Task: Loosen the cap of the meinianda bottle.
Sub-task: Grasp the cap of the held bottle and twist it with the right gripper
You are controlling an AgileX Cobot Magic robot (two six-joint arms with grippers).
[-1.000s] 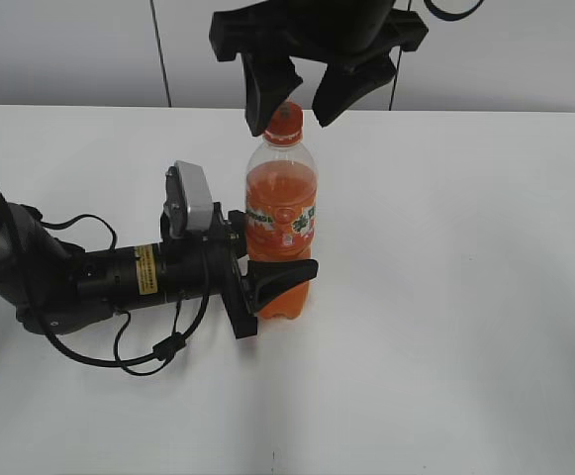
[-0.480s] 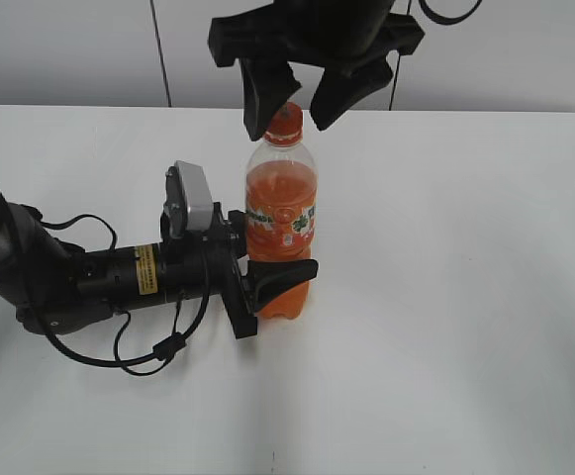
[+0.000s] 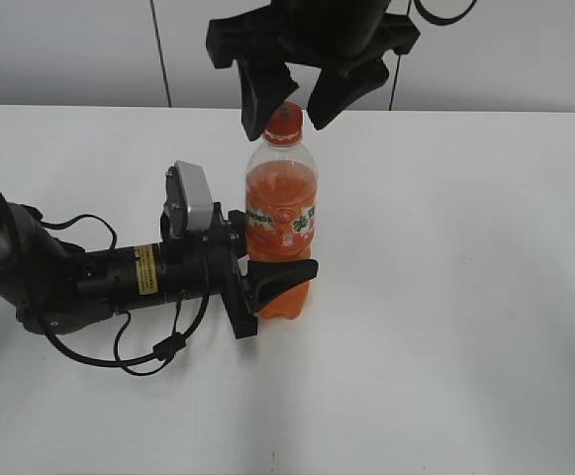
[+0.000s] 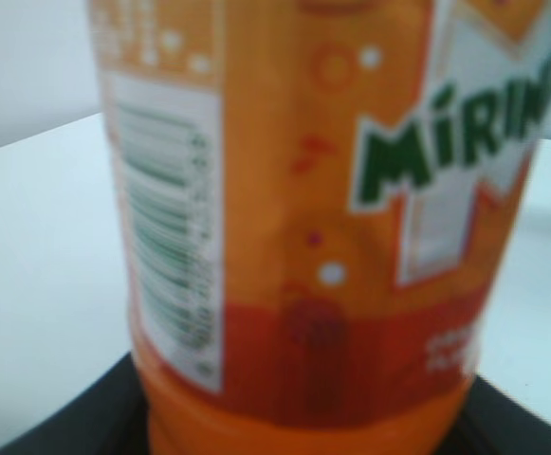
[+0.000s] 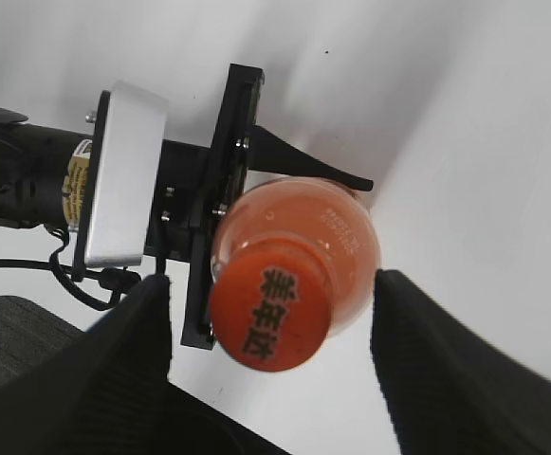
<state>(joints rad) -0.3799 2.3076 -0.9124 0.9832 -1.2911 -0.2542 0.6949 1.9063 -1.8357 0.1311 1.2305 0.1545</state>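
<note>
Exterior view: a tall clear plastic soda bottle (image 3: 280,220) filled with orange liquid and wrapped in an orange, white and green label band stands upright near the middle of a white table (image 3: 465,297). The black left gripper (image 3: 267,282), on an arm lying low along the table from the left, clamps the ribbed lower body of the bottle; 1 finger crosses the front of the bottle below the label. A small grey wrist camera box (image 3: 190,198) sits on top of that arm.

The black right gripper (image 3: 292,91) hangs above the bottle with its 2 fingers spread, 1 on each side of the small round orange screw cap (image 3: 283,123). The left finger overlaps the cap's edge in this view; the right finger stands clear of it.

Left wrist view: the label (image 4: 351,190) fills the frame at close range, blurred, with a barcode panel at left.

Right wrist view: the cap (image 5: 271,316), with a dark printed mark on top, lies between the 2 dark finger pads (image 5: 133,351), with a gap on both sides.
</note>
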